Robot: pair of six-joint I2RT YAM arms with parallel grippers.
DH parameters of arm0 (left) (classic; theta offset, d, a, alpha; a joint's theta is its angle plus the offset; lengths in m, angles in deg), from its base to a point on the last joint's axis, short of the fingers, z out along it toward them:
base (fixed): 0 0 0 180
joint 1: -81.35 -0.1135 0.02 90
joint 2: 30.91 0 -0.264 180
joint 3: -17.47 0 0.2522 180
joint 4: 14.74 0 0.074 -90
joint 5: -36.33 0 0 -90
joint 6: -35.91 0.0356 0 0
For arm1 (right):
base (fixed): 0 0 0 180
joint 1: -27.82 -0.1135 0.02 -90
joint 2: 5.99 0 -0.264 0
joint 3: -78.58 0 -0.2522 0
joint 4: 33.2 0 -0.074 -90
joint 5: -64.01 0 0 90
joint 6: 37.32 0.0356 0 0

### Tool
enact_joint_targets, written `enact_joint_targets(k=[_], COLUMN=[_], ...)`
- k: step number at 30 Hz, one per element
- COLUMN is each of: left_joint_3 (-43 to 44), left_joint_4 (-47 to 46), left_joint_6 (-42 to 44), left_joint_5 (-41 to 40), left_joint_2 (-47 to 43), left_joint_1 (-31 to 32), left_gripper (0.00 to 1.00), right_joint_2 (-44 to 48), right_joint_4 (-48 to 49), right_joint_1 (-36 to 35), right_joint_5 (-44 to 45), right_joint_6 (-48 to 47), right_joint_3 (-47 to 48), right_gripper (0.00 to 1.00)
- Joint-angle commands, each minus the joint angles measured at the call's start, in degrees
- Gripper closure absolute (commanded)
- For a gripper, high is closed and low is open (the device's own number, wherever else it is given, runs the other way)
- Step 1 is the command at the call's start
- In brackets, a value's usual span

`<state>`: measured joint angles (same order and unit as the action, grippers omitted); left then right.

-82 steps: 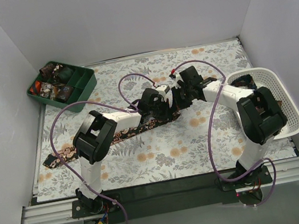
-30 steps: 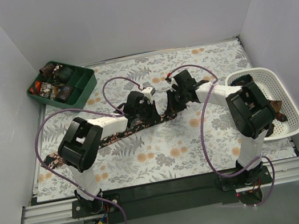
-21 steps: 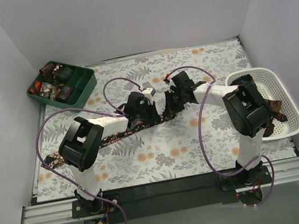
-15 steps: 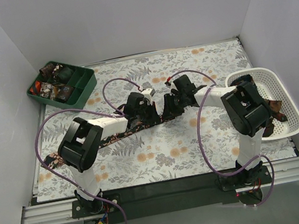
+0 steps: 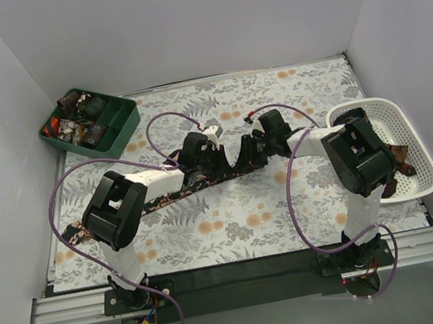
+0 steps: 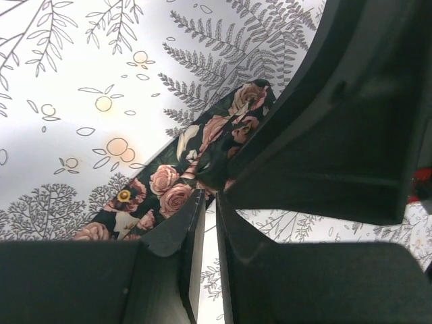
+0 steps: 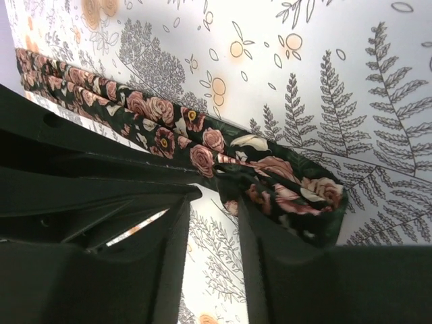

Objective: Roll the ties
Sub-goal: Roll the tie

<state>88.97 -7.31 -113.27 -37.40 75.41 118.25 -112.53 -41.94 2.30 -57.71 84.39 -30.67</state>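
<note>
Lying along the fern-printed white mat (image 5: 236, 226), the long black rose-patterned tie (image 7: 202, 145) is showing one end folded, likely seeding the coil; left gripper (image 6: 210, 202) is gaping slightly, right gripper (image 7: 214, 194) wider, neither pinching anything.

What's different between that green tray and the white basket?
The green tray is solid-walled and split into compartments; the white basket is open lattice. The tray sits in the far left corner, the basket at the right edge. Both are open-topped.
</note>
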Motion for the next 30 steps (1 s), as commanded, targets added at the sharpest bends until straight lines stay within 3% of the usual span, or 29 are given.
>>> enact_joint_targets(k=[1,18,30], left_joint_3=[1.33,4.23,4.32], left_joint_4=[-0.97,0.35,1.49], left_joint_6=[-1.38,-0.24,1.43], left_joint_5=[0.78,-2.82,-4.41], left_joint_2=[-2.79,1.16,6.09], left_joint_1=[1.15,1.50,2.38], left_gripper=[0.86,0.85,0.91], right_joint_2=[1.33,0.37,3.09], right_joint_4=[2.63,2.81,1.84], right_joint_1=[0.12,0.29,0.38], right_joint_5=[1.22,1.84,2.72], right_joint_6=[1.26,1.52,0.29], right_joint_3=[-0.83,-0.83,-0.22], right_gripper=[0.72,0.89,0.89])
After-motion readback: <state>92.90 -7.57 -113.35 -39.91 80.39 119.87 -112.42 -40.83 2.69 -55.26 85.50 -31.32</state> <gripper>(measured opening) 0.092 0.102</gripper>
